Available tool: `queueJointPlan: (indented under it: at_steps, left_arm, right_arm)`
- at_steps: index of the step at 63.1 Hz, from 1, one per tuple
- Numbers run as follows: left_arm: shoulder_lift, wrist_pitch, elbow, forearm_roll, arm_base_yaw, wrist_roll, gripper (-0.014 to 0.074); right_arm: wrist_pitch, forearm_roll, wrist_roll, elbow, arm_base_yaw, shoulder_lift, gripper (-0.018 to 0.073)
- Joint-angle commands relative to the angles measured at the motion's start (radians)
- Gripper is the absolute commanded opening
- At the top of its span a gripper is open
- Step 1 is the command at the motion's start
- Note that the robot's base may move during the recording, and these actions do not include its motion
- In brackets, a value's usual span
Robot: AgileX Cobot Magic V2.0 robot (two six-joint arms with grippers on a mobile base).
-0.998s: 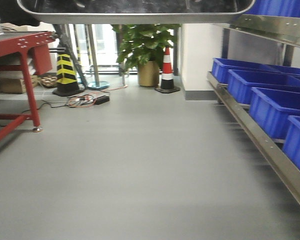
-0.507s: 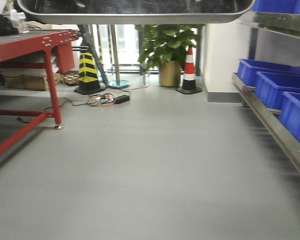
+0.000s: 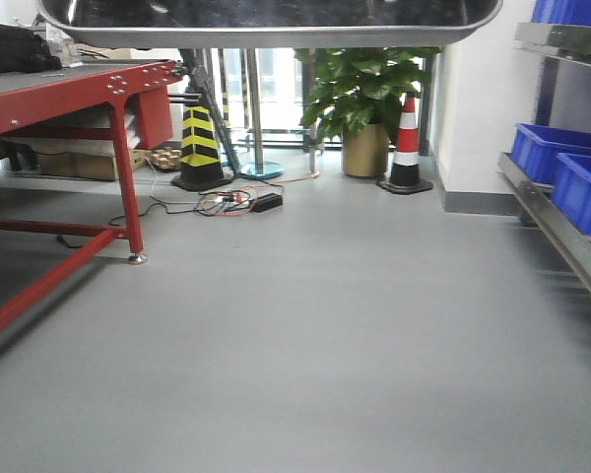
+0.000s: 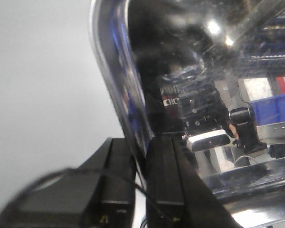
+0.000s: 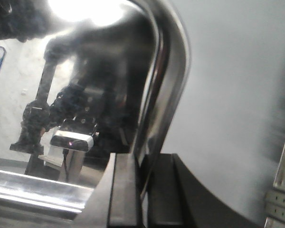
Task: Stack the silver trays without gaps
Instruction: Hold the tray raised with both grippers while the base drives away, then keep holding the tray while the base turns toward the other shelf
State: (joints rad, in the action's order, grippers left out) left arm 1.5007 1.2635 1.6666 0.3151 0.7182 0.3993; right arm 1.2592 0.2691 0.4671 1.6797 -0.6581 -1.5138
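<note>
One silver tray (image 3: 266, 30) hangs across the top of the front view, carried in the air above the grey floor. In the left wrist view my left gripper (image 4: 141, 156) is shut on the tray's left rim (image 4: 115, 80), one finger outside the wall and one inside. In the right wrist view my right gripper (image 5: 142, 171) is shut on the tray's right rim (image 5: 166, 71) in the same way. The shiny bottom mirrors the arms and cameras. Only this one tray is in view.
A red metal table (image 3: 74, 94) stands at the left with a black bag on it. A steel rack with blue bins (image 3: 571, 177) lines the right side. Ahead stand a yellow-black cone (image 3: 201, 148), an orange-white cone (image 3: 407, 148), a potted plant (image 3: 364, 108) and floor cables (image 3: 238, 202).
The view has swung left: the red table has come further into the frame, while the plant, cones and blue bins have slid to the right. The tray stays held at the top.
</note>
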Motion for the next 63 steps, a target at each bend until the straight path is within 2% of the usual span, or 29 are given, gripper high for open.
queueJointPlan:
  at_steps: [1,63]
  left_arm:
    - [-0.028,0.038,0.026,-0.015,0.020,-0.032,-0.0048]
    - [0.002,0.033,0.026,-0.016,0.020,-0.032,-0.0048]
  right_arm:
    - [0.028,-0.014,-0.027,0.031,-0.012,0.042,0.0057]
    - [0.028,-0.014,-0.027,0.031,-0.012,0.042,0.0057]
